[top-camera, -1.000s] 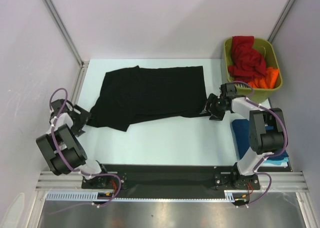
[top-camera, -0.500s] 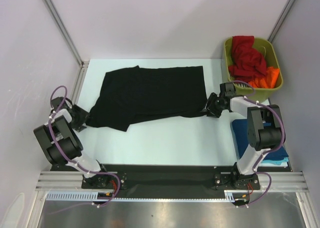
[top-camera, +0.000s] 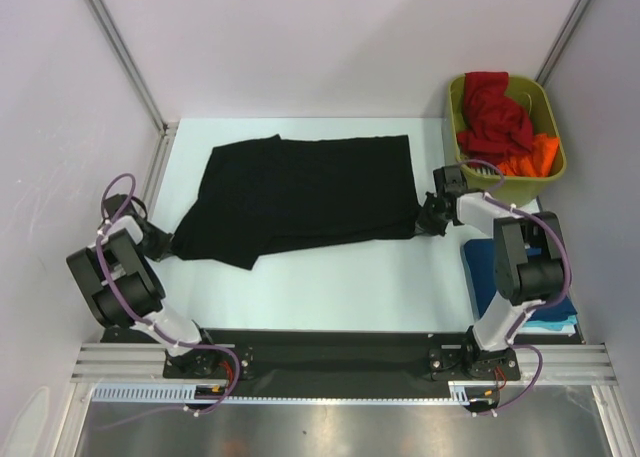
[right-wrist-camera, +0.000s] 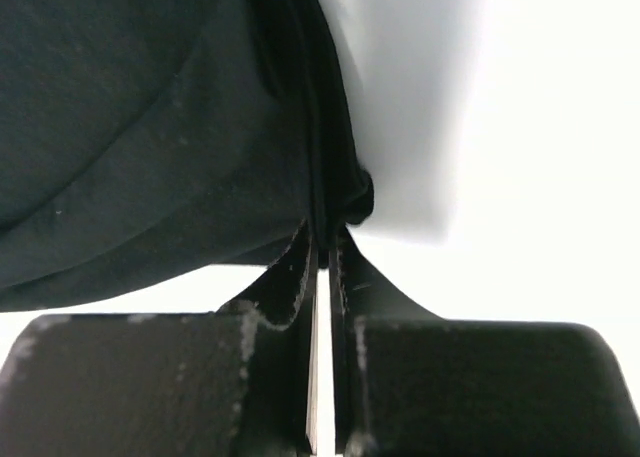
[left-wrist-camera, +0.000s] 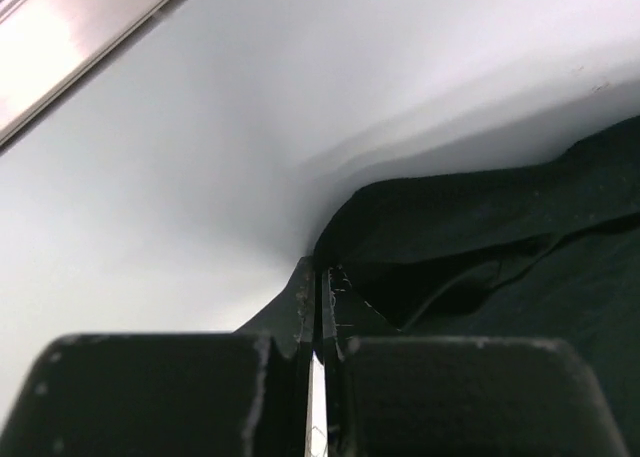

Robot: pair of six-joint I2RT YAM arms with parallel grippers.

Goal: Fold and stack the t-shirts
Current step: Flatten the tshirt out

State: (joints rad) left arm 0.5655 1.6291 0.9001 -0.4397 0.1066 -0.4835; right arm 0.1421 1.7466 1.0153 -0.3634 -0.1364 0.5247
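At the near right of the white counter, beside the right arm's base, lies a dark blue folded cloth. The arm covers most of it, and a strip of teal cloth shows at its near edge.

Further in, the left pincer sits low at the counter's left side. Its fingers are pressed together, with only a thin slit between them, and they pinch the near-left corner of the black soft-cloth t-shirt. In the left wrist view the dark fabric bunches into folds right at the fingertips.

Across the counter, the right pincer is likewise closed tight, clamping the shirt's near-right edge. In the right wrist view the hem runs straight into the narrow gap between the fingers.

The black t-shirt lies spread between the two pincers in the middle of the counter, mostly flat, its near edge slanting down toward the left.

At the far right corner stands an olive-green plastic bin. It holds a crumpled red t-shirt and, beside it on the right, a bright orange t-shirt.
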